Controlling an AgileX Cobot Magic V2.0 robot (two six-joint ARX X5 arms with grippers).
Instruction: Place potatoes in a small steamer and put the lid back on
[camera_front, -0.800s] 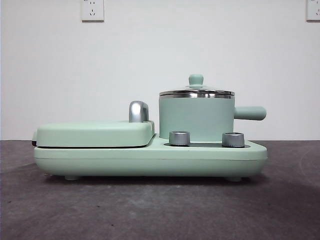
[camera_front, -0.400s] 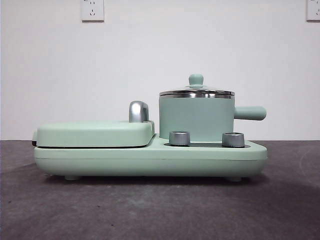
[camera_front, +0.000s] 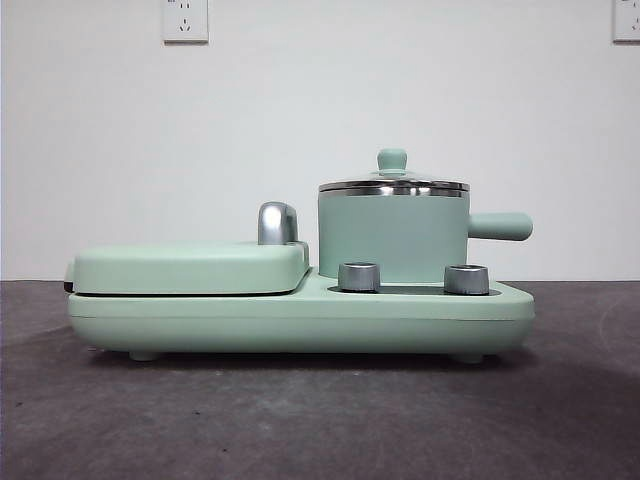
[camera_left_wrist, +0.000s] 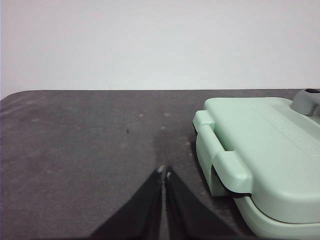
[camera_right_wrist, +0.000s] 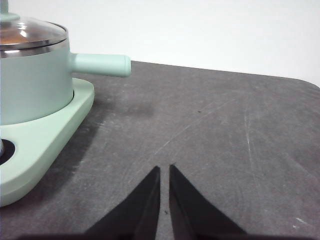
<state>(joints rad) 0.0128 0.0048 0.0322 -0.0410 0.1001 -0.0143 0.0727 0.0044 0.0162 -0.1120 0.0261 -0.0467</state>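
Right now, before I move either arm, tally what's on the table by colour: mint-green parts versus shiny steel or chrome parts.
Mint-green: 5: flat griddle cover, appliance base, cylindrical steamer pot, stubby pot side handle, lid knob.
Steel or chrome: 4: two round dials, curved griddle handle, glass lid's rim.
Total: 9.

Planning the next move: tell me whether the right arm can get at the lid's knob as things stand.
Probably yes. The right gripper, jaws nearly shut, waits over bare table beside the steamer. The lid sits on the pot, and nothing stands over its knob. Only the side handle juts toward that arm.
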